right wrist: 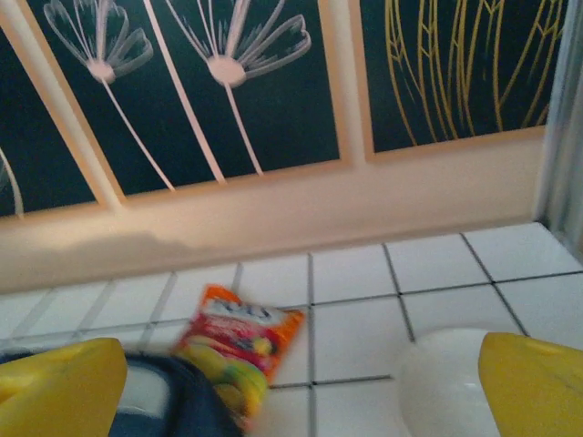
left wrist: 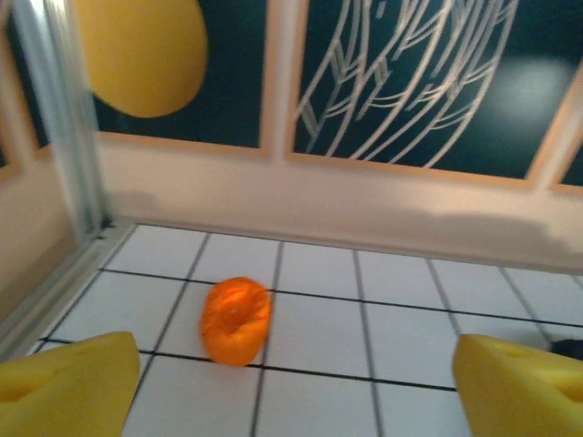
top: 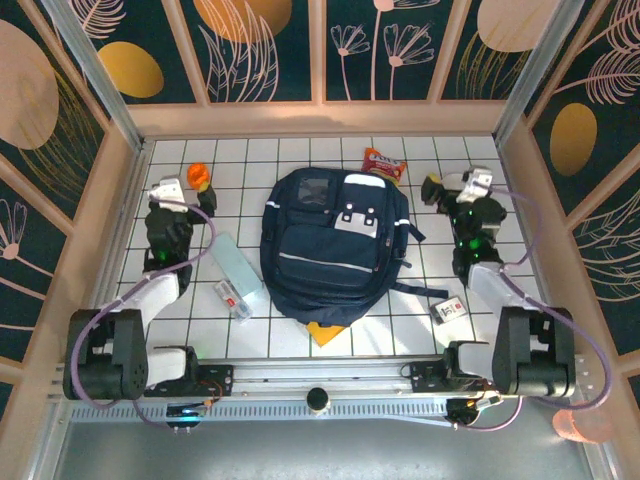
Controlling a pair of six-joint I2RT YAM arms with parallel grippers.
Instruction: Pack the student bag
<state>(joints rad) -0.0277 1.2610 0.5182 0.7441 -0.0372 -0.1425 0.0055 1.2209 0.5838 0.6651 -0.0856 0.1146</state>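
Student bag: the student bag (top: 335, 245) lies flat in the middle of the tiled table (top: 300, 155), front pockets facing up, between my two arms. A dark blue corner of it shows low in my right wrist view (right wrist: 187, 405).
Left gripper: my left gripper (top: 205, 198) sits at the far left of the table, apart from the bag. In the wrist view (left wrist: 291, 391) its yellow pads (left wrist: 68, 382) stand wide apart with nothing between them.
Right gripper: my right gripper (top: 432, 190) sits at the far right, near the bag's upper corner. Its pads (right wrist: 533, 382) are likewise spread and hold nothing (right wrist: 296, 391).
Orange object: a small orange object (top: 199, 177) rests on the tiles just ahead of my left gripper (left wrist: 235, 320), not touching it.
Snack packet: an orange snack packet (top: 384, 165) lies at the bag's top edge (right wrist: 239, 346), touching or slightly overlapping it.
White object: a white rounded object (right wrist: 437, 387) sits beside my right pad; I cannot tell what it is.
Clear pouch: a pale clear pouch (top: 232, 262) lies just left of the bag.
Small box: a small box (top: 450, 310) lies near my right arm.
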